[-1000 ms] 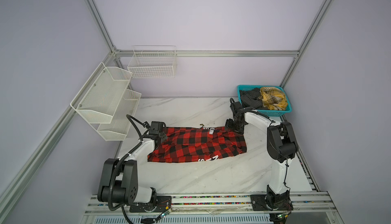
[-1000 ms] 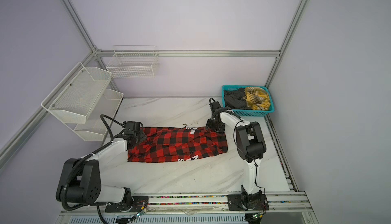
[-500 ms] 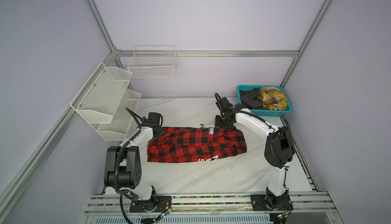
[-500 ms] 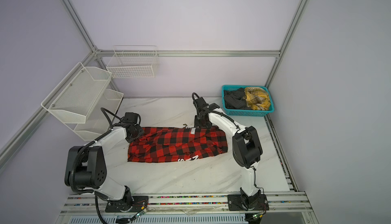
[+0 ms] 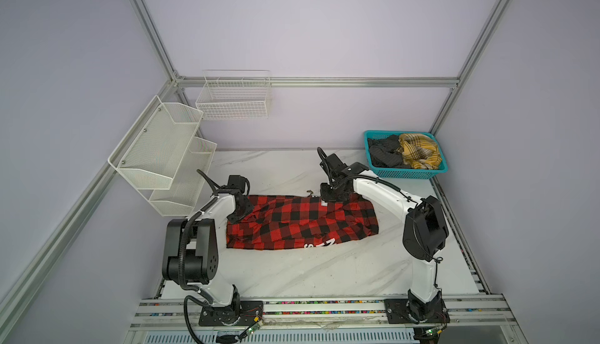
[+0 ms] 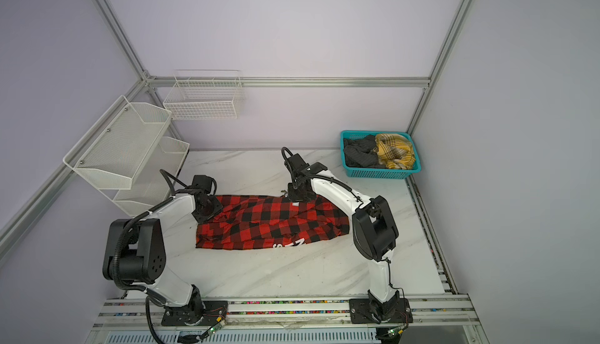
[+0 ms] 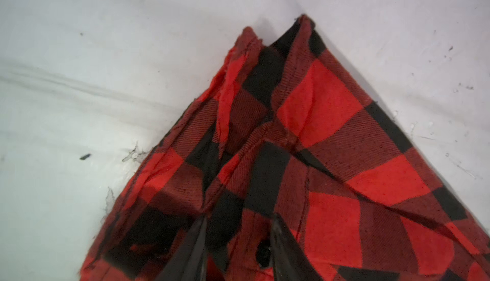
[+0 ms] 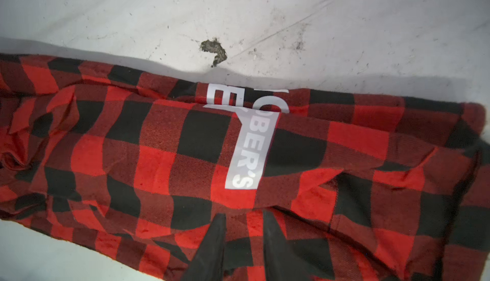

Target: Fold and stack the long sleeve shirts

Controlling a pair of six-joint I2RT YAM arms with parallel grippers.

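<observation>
On the left I'm watching the left gripper (image 5: 236, 218) pressing down on the far left corner of the red-and-black check shirt (image 5: 302, 225). In its wrist view the fingers (image 7: 196, 245) are drawn partly together and still closing over the cloth. The shirt is lying folded into a long band across the middle of the marble table (image 5: 308, 274), with white letters (image 5: 319, 245) peeking out along its near edge. Moving right, the right gripper (image 5: 331, 197) is hovering above the shirt's far edge, its fingers (image 8: 216, 242) narrowed and closing in the air above the cloth near more lettering. At far right, the teal basket (image 5: 409, 173) is holding the dark grey shirt (image 5: 384, 157) and the yellow plaid shirt (image 5: 420, 152).
</observation>
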